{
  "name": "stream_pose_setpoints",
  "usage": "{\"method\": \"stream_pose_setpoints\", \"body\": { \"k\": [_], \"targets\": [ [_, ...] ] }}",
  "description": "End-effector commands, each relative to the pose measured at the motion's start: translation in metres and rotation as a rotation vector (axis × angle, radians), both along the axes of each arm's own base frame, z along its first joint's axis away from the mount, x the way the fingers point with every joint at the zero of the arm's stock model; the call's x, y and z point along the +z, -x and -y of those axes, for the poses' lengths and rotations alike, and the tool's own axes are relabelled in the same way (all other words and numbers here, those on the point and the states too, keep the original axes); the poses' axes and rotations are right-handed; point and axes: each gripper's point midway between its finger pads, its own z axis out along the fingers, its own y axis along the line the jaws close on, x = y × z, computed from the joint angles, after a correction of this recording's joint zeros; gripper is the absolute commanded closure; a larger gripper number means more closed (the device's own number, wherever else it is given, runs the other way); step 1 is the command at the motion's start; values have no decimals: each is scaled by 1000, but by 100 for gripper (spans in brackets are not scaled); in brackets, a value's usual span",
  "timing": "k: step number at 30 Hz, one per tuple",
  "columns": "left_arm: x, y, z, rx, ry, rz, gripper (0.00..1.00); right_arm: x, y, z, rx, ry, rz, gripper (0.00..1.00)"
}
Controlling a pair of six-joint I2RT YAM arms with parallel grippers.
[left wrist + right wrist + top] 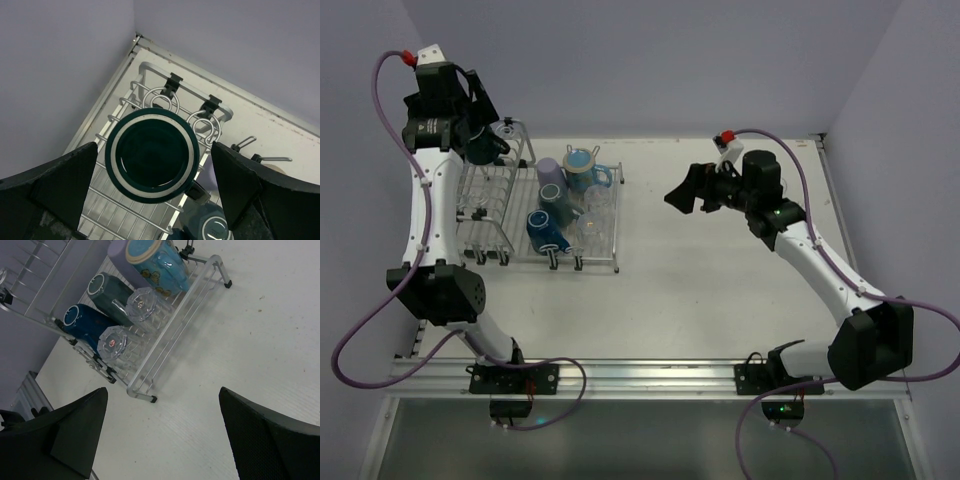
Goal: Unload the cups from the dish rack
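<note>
While my left gripper (490, 143) hangs spread to its widest with nothing in it, the round dark teal cup with a pale base ring stands upside down right below, framed between my fingers, in the silver wire dish rack (175, 322). My right gripper (162, 430) is wide apart too and empty, over the white table (260, 340) beside the rack, where a deep blue cup (85, 322) and two clear ribbed glasses (140, 302) stand upside down. If I drop off-centre, a finger could catch a wire or knock the cup over. A skewed squeeze might drag the light rack along.
</note>
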Motion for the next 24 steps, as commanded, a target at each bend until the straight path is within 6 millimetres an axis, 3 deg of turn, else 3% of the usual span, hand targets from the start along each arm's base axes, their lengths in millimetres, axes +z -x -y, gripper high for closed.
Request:
{"method": "stream_pose_setpoints", "body": {
  "k": [1,7,18,24],
  "targets": [
    [-3,0,8,-60,8,-32,0,17,1,-11,51,2,59,5],
    [-30,-10,9,-88,7,-101,0,14,5,-22,84,21,60,5],
    [-51,-17,-4,-29,-31,-136,0,12,6,-23,81,41,64,5],
    [-60,-20,-2,-41,-22,-136,3,10,5,-24,78,43,58,4]
  ]
}}
